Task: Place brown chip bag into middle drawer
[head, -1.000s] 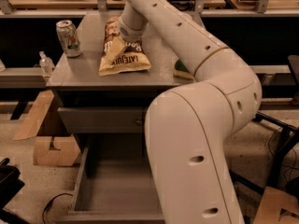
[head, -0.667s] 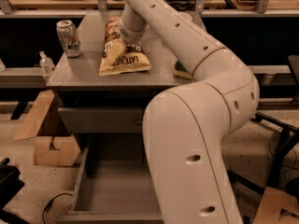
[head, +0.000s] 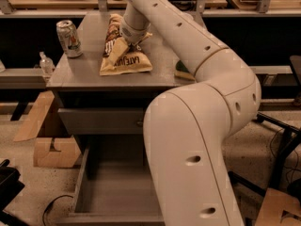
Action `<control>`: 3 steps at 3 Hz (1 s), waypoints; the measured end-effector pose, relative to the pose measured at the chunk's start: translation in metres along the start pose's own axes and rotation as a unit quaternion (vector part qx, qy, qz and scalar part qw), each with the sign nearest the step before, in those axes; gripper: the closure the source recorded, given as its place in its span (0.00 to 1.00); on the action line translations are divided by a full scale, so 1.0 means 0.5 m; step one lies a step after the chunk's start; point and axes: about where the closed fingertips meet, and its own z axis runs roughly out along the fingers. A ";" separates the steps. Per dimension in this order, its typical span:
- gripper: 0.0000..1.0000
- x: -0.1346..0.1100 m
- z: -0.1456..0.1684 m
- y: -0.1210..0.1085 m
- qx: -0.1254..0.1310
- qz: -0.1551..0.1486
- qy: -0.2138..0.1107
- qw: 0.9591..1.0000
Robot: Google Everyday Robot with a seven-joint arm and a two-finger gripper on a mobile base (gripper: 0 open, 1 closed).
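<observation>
While the brown chip bag [head: 126, 60] lies on the grey cabinet top [head: 80, 72], the gripper [head: 128, 42] presses down on the bag's upper part; whether it is clamped or spread cannot be told.
A soda can [head: 69, 38] stands at the top's rear left, apart from the bag. Below, the middle drawer [head: 113, 192] is pulled out over the speckled floor [head: 42, 182], with a cardboard box [head: 54, 150] beside it.

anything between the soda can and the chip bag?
Nothing: bare cabinet top between soda can and brown chip bag in the camera view. Gripper is at the bag's upper end.
</observation>
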 end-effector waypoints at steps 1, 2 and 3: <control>1.00 -0.001 -0.002 0.000 0.000 0.000 0.000 1.000; 1.00 -0.001 -0.002 0.000 0.000 0.000 0.000 1.000; 1.00 -0.001 -0.002 0.000 0.000 0.000 0.000 1.000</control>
